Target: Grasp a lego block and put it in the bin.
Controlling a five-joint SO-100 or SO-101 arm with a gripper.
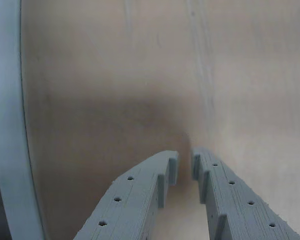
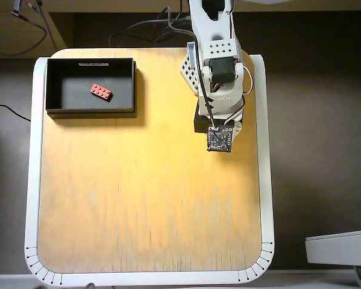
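Observation:
The red lego block [image 2: 100,91] lies flat on the floor of the black bin [image 2: 90,110], which stands at the table's back left corner in the overhead view. My arm [image 2: 219,78] is folded over the back right part of the table, well to the right of the bin, and its wrist hides the fingers from above. In the wrist view my gripper [image 1: 186,161] hangs over bare wood, its grey fingers [image 1: 139,195] nearly touching at the tips with nothing between them. Neither the block nor the bin shows in the wrist view.
The wooden table top [image 2: 144,192] has a white rim [image 2: 32,180], which also runs down the left side of the wrist view as the rim [image 1: 9,125]. Cables [image 2: 150,33] lie behind the table. A white device [image 2: 340,247] sits off the table at the lower right.

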